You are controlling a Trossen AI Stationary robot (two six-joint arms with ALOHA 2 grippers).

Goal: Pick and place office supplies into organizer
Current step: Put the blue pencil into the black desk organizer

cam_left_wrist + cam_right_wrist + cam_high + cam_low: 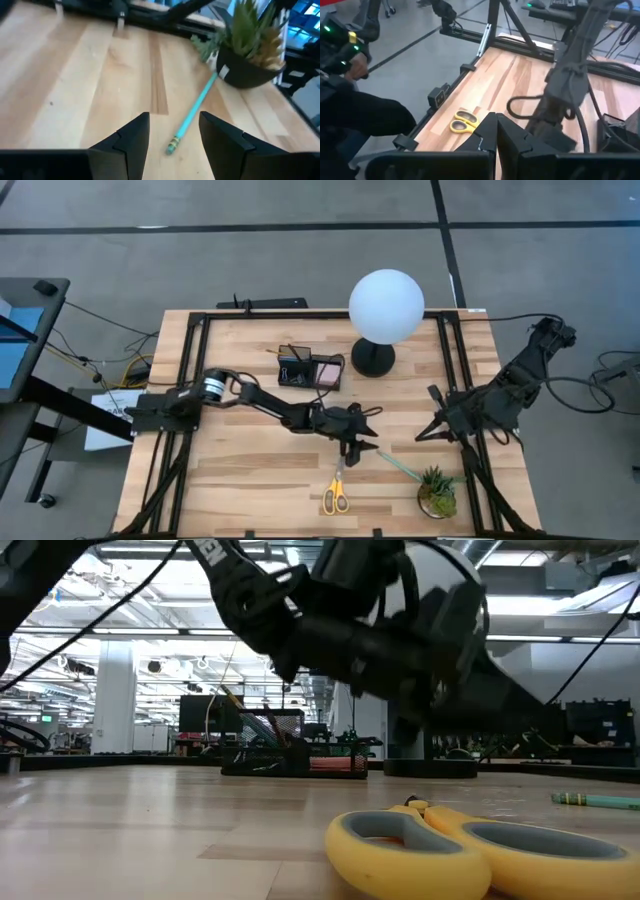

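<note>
Two dark robot arms work over a pale wooden table point(250, 470), and only the left one is reaching. Its left gripper point(174, 134) hangs just above the near end of a teal pencil point(192, 116), fingers spread moderately wide with the pencil's tip lying in the gap between them, nothing held. The pencil lies flat on the boards, running away toward a small green potted plant point(437, 492) at the table's front right corner. Yellow-handled scissors point(336, 492) lie flat just in front of the left gripper, near the front edge. The black organizer point(310, 369) stands well apart toward the back of the table, beside a white globe lamp point(385, 305), with a few items already showing in its compartments. The right gripper point(496, 131) waits at the table's right side, its fingers pressed together with nothing between them.
</note>
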